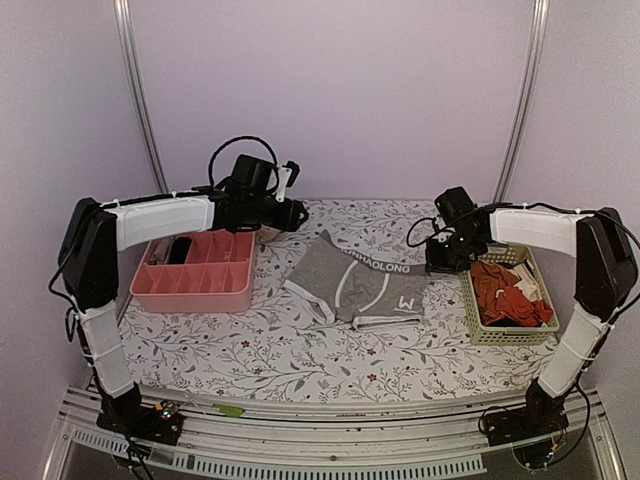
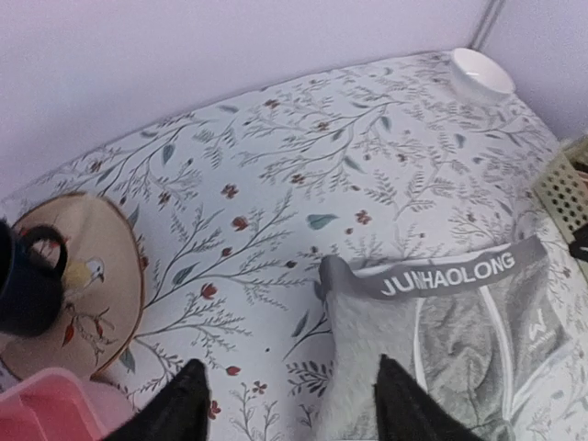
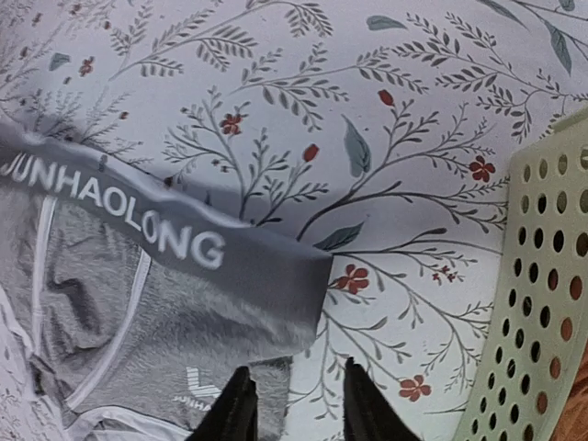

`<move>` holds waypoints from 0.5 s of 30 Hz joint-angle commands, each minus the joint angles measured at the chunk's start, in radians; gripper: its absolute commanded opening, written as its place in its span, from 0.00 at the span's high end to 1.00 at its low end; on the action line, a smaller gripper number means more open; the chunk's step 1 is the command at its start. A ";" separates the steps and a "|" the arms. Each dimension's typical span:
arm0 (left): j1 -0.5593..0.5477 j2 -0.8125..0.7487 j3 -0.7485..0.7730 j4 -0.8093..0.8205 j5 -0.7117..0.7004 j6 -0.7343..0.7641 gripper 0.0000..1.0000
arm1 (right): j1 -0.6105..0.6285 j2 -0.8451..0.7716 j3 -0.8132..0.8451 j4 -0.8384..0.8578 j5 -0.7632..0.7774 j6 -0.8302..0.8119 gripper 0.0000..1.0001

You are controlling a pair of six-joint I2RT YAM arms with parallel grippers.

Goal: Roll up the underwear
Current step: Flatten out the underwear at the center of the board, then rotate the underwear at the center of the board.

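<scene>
The underwear (image 1: 365, 280), grey boxer briefs with a darker lettered waistband, lies spread flat on the floral tablecloth in the middle. My left gripper (image 2: 289, 395) hovers open above its left waistband corner (image 2: 335, 271), the right finger over grey cloth and the left over bare tablecloth. From above, the left gripper (image 1: 297, 216) sits beyond the garment's far left corner. My right gripper (image 3: 299, 409) stands open a little way over the right waistband corner (image 3: 303, 262), gripping nothing. In the top view the right gripper (image 1: 440, 264) is at the garment's right end.
A pink divided box (image 1: 195, 272) stands to the left. A green perforated basket (image 1: 470, 310) holding orange-red garments sits right of the underwear, its wall (image 3: 542, 303) close to my right fingers. A round mat (image 2: 92, 276), a dark mug (image 2: 28, 280) and a white bowl (image 2: 480, 73) are at the back.
</scene>
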 commanded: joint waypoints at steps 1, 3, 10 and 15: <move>0.026 -0.008 0.098 -0.153 -0.202 0.006 0.24 | -0.029 0.028 0.100 -0.050 0.035 -0.022 0.61; 0.028 -0.024 0.083 -0.154 -0.177 0.005 0.20 | -0.030 0.006 0.101 -0.019 -0.014 -0.014 0.61; -0.003 -0.076 -0.076 -0.121 -0.026 0.035 0.22 | -0.021 0.060 0.051 0.043 -0.328 -0.124 0.70; -0.018 -0.115 -0.148 -0.112 0.038 0.039 0.23 | 0.049 0.114 0.024 0.028 -0.384 -0.183 0.78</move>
